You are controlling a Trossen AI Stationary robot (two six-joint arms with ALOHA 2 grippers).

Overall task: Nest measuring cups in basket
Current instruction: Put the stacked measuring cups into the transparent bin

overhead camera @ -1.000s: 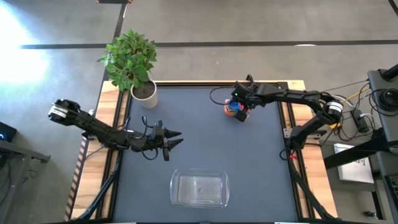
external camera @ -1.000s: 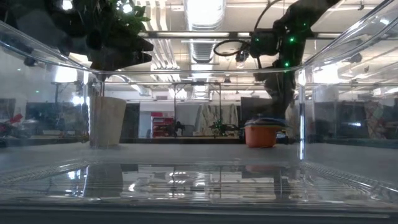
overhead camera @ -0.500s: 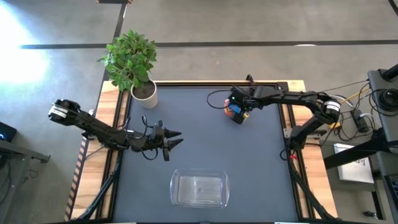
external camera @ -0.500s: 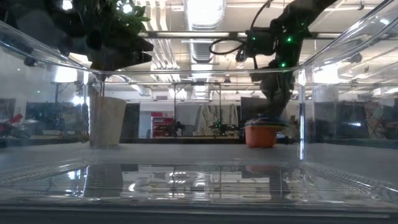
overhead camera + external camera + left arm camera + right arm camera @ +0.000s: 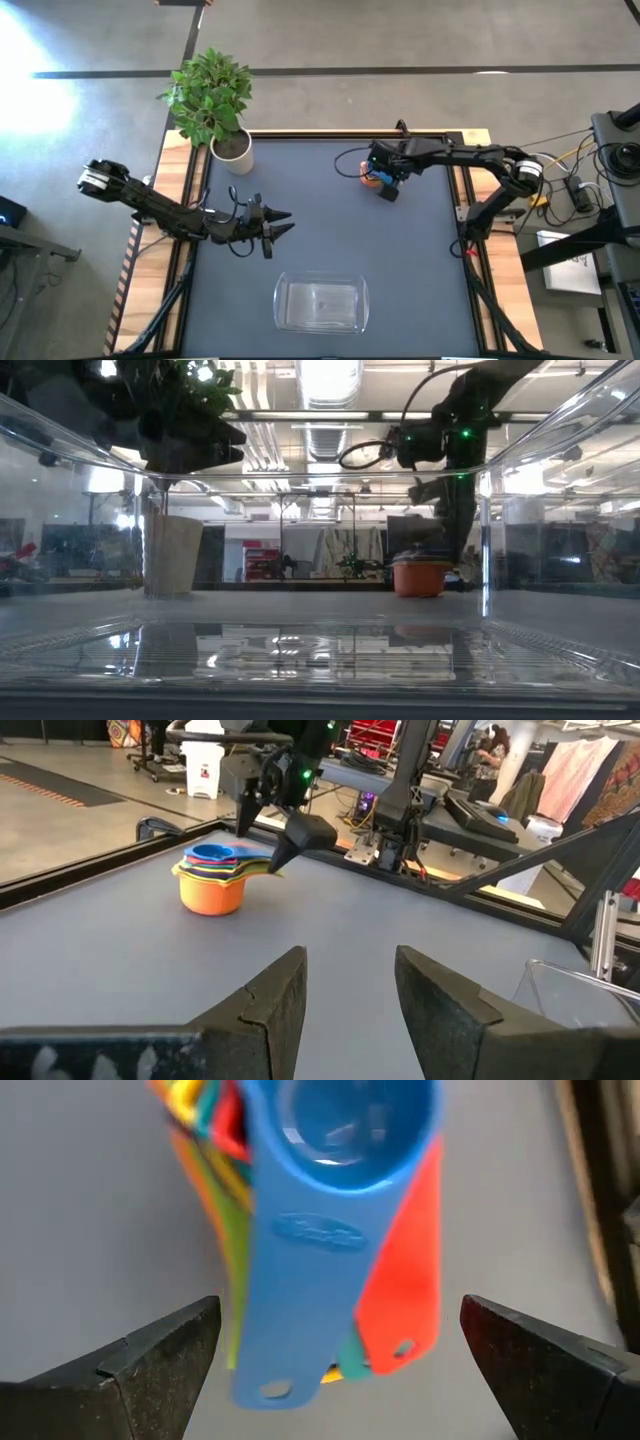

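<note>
The measuring cups [image 5: 374, 178] stand nested in one stack on the table's far right part, the orange one [image 5: 212, 890] at the bottom and the blue one [image 5: 340, 1120] on top, handles fanned out. My right gripper [image 5: 383, 184] hangs open just above the handles, one finger to each side, touching nothing. My left gripper [image 5: 286, 221] hovers open and level over the table's middle left, nothing between its fingers [image 5: 270, 1005]. The clear basket [image 5: 320, 305] rests on its base near the front edge.
A white pot with a green plant [image 5: 232, 150] stands at the far left corner. Wooden rails [image 5: 466, 180] run along the table's sides. Dark mat lies bare between the basket and the cups. The low view looks through the basket's clear wall [image 5: 300, 650].
My right gripper has tipped a little steeper over the stack of cups and come down slightly, staying open. The cups and the basket have not moved.
</note>
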